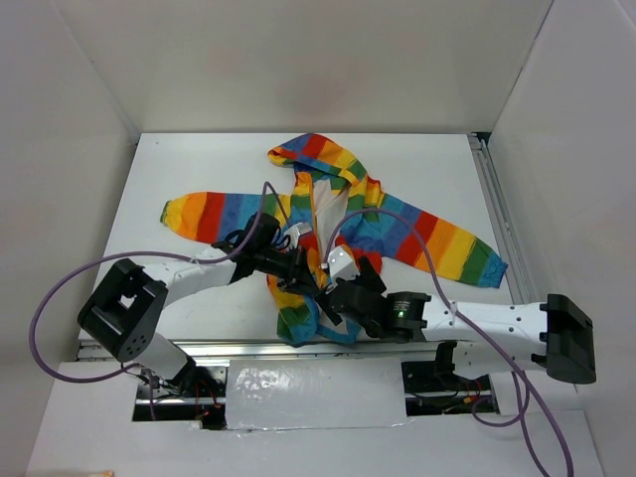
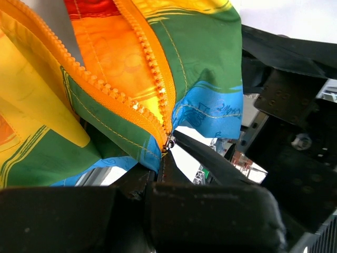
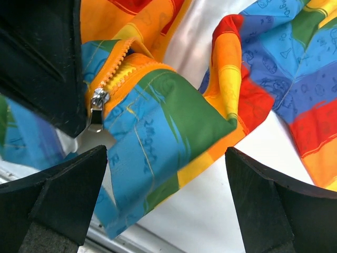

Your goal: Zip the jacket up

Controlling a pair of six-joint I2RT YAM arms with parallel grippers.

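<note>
**Pinching the Hem at the Zipper's Foot**

The left claw (image 2: 158, 182) is clenched on the jacket (image 2: 200, 68). Its two dark fingers press together at the bottom centre of its wrist view, and the blue hem is caught between them just under the zipper's base. From that point the orange zipper teeth (image 2: 118, 95) climb toward the upper left of the frame in two rows that spread apart. A small metal slider (image 2: 169, 142) sits where the rows meet.

The right claw (image 3: 166, 174) is released, its fingers standing wide apart at the lower corners of its wrist view. A blue and green corner of the hem hangs in the gap between them. The slider and its pull tab show at the upper left of that frame, just beside the black body of the left claw.

From above, both claws meet at the jacket's lower edge, near the middle of the frame. The jacket lies on the white tabletop (image 1: 417, 159), with its hood toward the top and its striped sleeves spread left and right. Purple cables (image 1: 260, 214) arc over it.
</note>
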